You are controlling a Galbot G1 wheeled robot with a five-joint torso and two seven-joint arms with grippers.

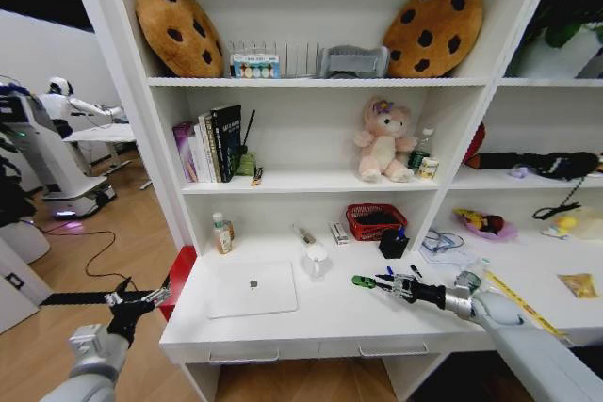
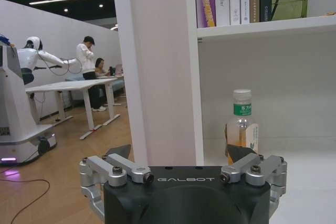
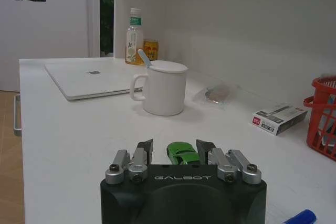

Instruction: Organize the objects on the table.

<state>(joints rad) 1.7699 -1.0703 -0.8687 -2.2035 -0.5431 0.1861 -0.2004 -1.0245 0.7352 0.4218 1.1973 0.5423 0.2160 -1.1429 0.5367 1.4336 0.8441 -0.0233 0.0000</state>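
The tiny green toy car (image 1: 359,281) (image 3: 182,152) rests on the white table (image 1: 330,317) in front of the mug. My right gripper (image 1: 373,281) (image 3: 175,149) is low over the desk, open, its fingertips on either side of the car's near end. The silver laptop (image 1: 252,287) (image 3: 94,77) lies shut at the left. Small bottles (image 1: 221,233) (image 2: 242,124) stand at the back left. A black pen cup (image 1: 394,244) sits by the red basket, with dark pens (image 1: 415,272) beside my right arm. My left gripper (image 1: 151,297) (image 2: 178,156) hangs open off the desk's left end.
A white mug (image 1: 317,261) (image 3: 163,87) with a spoon stands right of the laptop. A red basket (image 1: 375,221) and a small box (image 3: 279,117) sit at the back. The shelf post (image 2: 157,77) is close before my left gripper. A yellow tape (image 1: 513,298) lies at the right.
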